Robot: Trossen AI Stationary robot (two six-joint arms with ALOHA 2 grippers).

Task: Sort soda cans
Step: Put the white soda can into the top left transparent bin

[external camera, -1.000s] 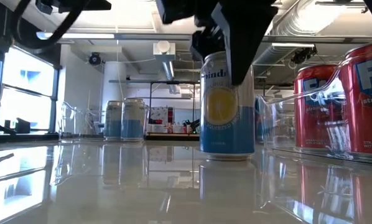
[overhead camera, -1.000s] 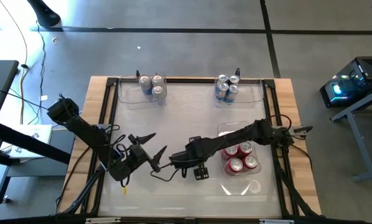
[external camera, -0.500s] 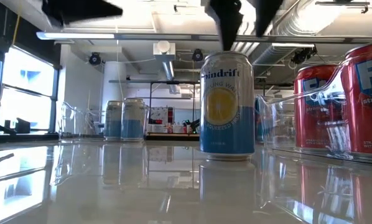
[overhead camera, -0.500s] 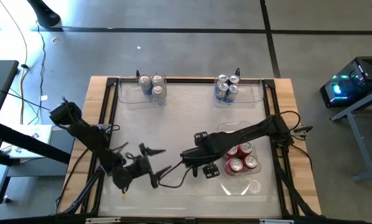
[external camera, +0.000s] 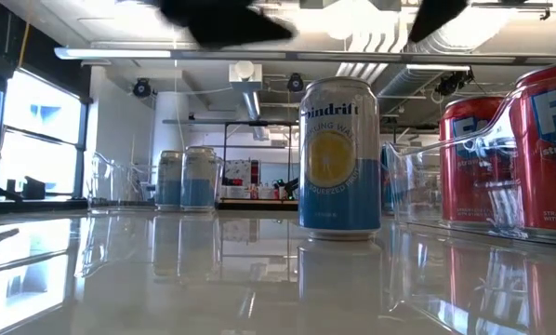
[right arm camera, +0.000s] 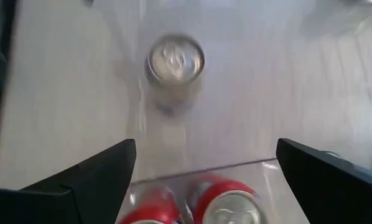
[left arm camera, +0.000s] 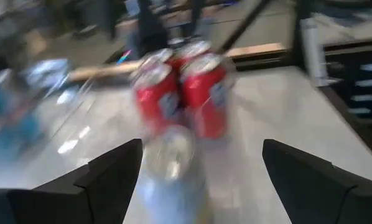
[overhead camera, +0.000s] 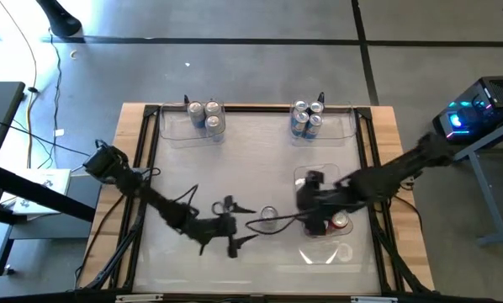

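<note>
A blue-and-white soda can [overhead camera: 268, 217] [external camera: 339, 154] with a yellow emblem stands upright on the table, near the middle, and nothing touches it. My left gripper [overhead camera: 245, 224] [left arm camera: 201, 146] is open just to its left, pointing at the can [left arm camera: 168, 163]. My right gripper [overhead camera: 306, 200] [right arm camera: 206, 143] is open to the can's right, above the edge of the bin of red cans [overhead camera: 331, 220], and looks down on the can's silver top [right arm camera: 175, 59]. Red cans [left arm camera: 192, 93] [external camera: 483, 167] stand upright in their clear bin.
Two clear bins sit along the far edge: the left one holds blue-and-white cans [overhead camera: 205, 118] [external camera: 185, 179], the right one blue cans [overhead camera: 306, 119]. The red-can bin [overhead camera: 325, 252] lies at the right side. A wooden frame [overhead camera: 134, 168] borders the table.
My right gripper has let go of the blue-and-white can, risen off it and pulled back toward the table's right, over the red-can bin. My left gripper has swung toward the right and nearer edge, up to the can. The can has stayed upright in place.
</note>
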